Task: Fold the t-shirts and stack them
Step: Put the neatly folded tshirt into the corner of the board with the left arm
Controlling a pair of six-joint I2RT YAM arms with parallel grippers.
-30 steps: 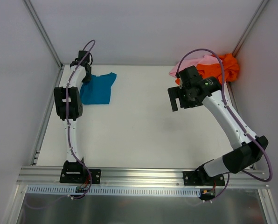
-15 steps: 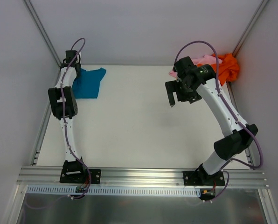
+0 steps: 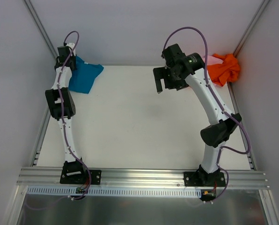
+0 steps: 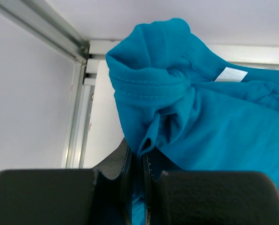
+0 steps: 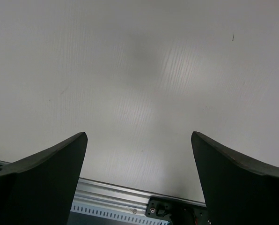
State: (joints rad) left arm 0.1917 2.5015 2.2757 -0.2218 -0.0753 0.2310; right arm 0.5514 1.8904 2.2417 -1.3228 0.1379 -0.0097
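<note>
Teal-blue t-shirt [image 4: 214, 122]: white tag [image 4: 231, 74], can't read it; shirt stretches from far-left corner toward table [image 3: 139, 122] middle. My L gripper [image 4: 137, 161] pinches it, R gripper [image 5: 139, 154] spread wide apart.

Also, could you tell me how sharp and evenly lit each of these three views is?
Top external: even, soft light, sharp, only a faint shadow on the table. Left wrist: teal t-shirt crisp, left end effector dark and blurred. Right wrist: table sharp with a soft grey shadow patch, right end effector dark, soft-edged.
</note>
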